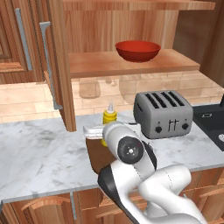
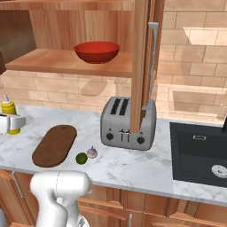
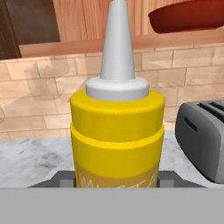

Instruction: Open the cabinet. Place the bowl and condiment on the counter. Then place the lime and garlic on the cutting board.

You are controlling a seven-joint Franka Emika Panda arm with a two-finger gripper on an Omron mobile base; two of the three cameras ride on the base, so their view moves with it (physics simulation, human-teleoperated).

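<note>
Condiment (image 3: 117,131): a yellow squeeze bottle with a white collar and a pale pointed nozzle, held upright above the tabletop (image 1: 39,148), long axis vertical and nozzle pointing straight up. A label band crosses the lower body; its lettering is cut off at the bottom of the hand view and cannot be read. The gripper (image 1: 103,131) reaches the bottle horizontally at its lower body, with the fingers (image 2: 17,121) set on either side of it and pressed against it, clamped on the bottle. In the right base view the bottle is at the far left, well apart from the cutting board (image 2: 55,145).

The cutting board is a dark brown oval lying flat, its long axis running from the front edge obliquely toward the wall. The lime (image 2: 81,158) and the garlic (image 2: 92,153) lie on the marble just beside the board's right edge, close to each other; the garlic's tip points up.

The bowl (image 1: 137,50), glossy red, sits upright on the lower shelf of the cabinet (image 1: 131,65), whose doors stand open; the long grey bar handles run vertically.

Surface: white marble with grey veining. A grey four-slot toaster (image 1: 162,113) stands right of the bottle, and a dark sink (image 2: 199,153) lies beyond it. The wall is tan tile.
</note>
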